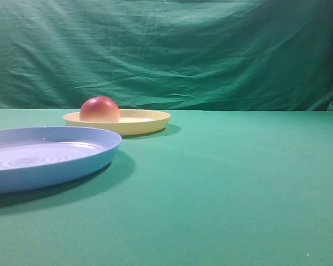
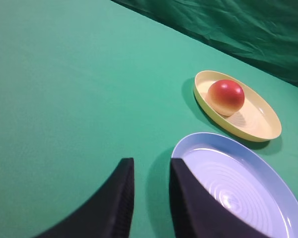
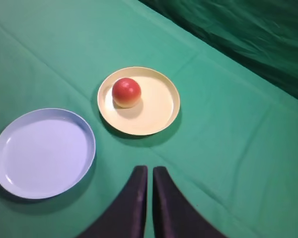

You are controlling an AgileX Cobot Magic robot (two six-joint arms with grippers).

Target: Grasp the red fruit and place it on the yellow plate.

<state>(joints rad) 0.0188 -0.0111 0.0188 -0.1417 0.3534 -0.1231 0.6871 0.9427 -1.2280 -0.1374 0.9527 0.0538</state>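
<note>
The red fruit (image 3: pixel 126 92) sits on the yellow plate (image 3: pixel 156 106), flat base down, off-centre toward the rim. Right gripper (image 3: pixel 149 173): jaws nearly together with only a thin slit between them, holding nothing; the plate and fruit lie ahead of its tips, well apart from them. Left gripper (image 2: pixel 151 171): jaws parted by a narrow gap, empty; the fruit lies ahead and to its right. A light-blue plate (image 2: pixel 268 173) lies just beside the left gripper's right finger. All rests on green cloth (image 1: pixel 238 183).
</note>
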